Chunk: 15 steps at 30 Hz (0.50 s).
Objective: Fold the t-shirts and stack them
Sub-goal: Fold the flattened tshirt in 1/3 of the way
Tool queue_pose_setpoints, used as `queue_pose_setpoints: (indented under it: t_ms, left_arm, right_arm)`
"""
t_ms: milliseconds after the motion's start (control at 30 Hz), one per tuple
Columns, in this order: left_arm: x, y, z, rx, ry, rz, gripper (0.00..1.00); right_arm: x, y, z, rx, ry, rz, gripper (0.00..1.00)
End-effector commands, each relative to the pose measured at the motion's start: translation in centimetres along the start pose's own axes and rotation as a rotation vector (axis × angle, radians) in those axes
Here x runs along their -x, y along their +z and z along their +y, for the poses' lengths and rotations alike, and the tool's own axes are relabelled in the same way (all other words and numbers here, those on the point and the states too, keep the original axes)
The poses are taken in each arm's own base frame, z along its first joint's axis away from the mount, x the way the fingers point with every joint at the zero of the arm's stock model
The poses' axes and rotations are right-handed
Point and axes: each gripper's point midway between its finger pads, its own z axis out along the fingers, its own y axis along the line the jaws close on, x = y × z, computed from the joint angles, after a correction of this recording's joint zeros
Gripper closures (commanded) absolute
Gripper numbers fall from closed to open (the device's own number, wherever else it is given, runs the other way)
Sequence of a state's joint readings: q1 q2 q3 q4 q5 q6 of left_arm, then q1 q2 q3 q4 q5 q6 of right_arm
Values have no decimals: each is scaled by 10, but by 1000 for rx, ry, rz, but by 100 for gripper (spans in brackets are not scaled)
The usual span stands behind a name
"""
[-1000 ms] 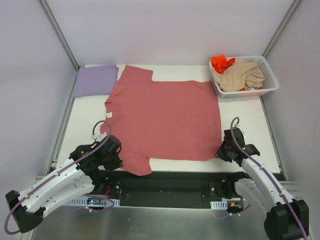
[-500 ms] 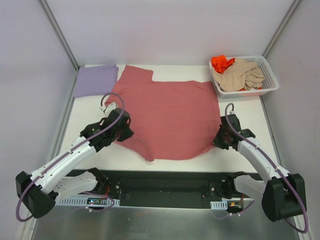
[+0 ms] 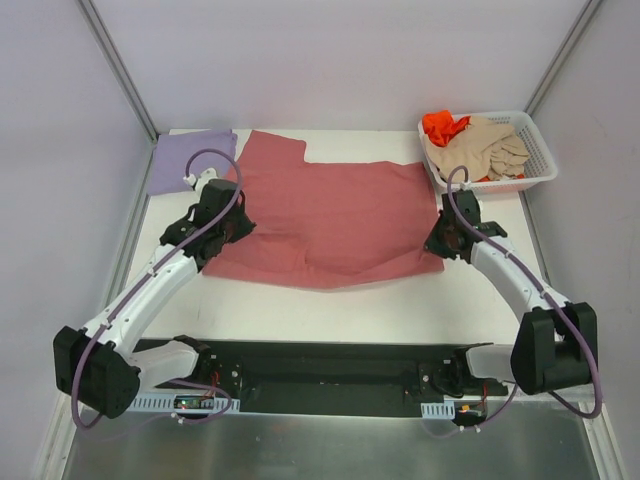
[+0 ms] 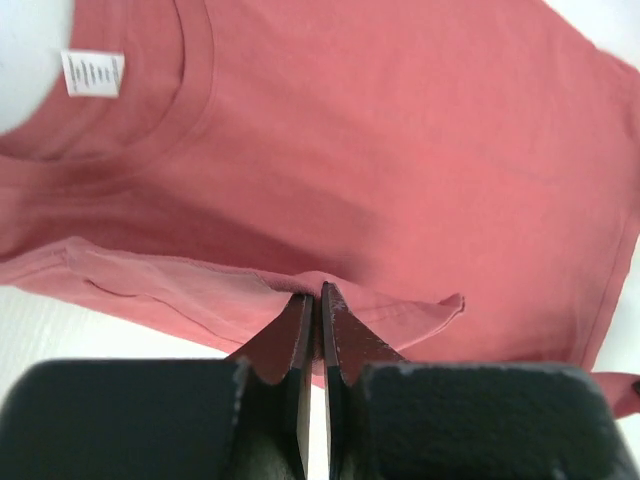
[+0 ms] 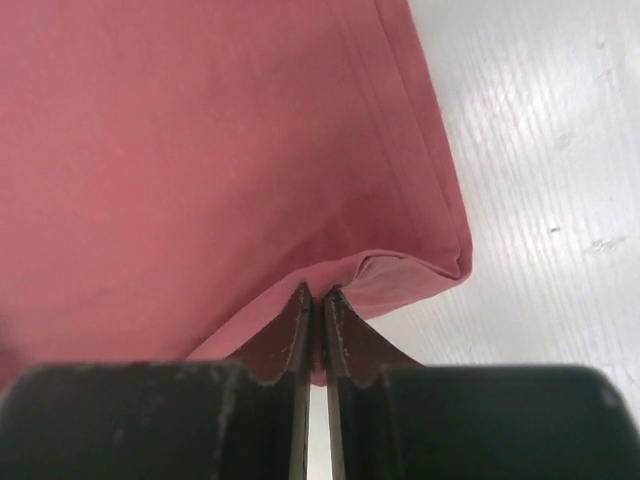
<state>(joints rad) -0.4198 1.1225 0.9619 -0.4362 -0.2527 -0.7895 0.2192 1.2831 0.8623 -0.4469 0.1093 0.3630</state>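
Left gripper [image 4: 312, 300], right gripper [image 5: 312, 300], each clamped on red shirt [image 3: 330, 215] edge, purple shirt [image 3: 190, 160] beside its sleeve, basket [image 3: 545, 160] just off its hem corner

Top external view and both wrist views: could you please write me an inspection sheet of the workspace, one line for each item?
Surface: white table, its middle covered by cloth.
Job's things: rose-red t-shirt spread in the middle, its near edge lifted; lavender t-shirt lying flat at the far left corner; beige t-shirt and orange t-shirt crumpled in the white basket at the far right.
Clutter: nothing seen.
Grippers: left gripper shut on the rose-red t-shirt's edge; right gripper shut on its edge at the other side.
Cables: a purple cable loops above each wrist; no tangle seen.
Surroundings: pale enclosure walls with metal frame posts.
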Motion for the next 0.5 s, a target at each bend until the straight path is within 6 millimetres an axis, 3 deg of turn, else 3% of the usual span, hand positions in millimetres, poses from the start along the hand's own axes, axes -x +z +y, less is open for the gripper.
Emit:
queue_pose_setpoints:
  t_ms: [0,133,333,467]
  left_arm:
    - [38,8,-6,-17,27,-104,100]
    - [53,23,-2,-15,43,-129,100]
    - [74,69,-7,-31,107,-195,100]
    - [89,98,8,88,135,-213,100]
  right_arm:
    - [34,3,5,-7,-4,-68,91]
    - [43,13,6,-20,-8,-52,90]
    - [55,38,12,-42,-5,-20,87]
    - [65,55,10,-93,9,0,82]
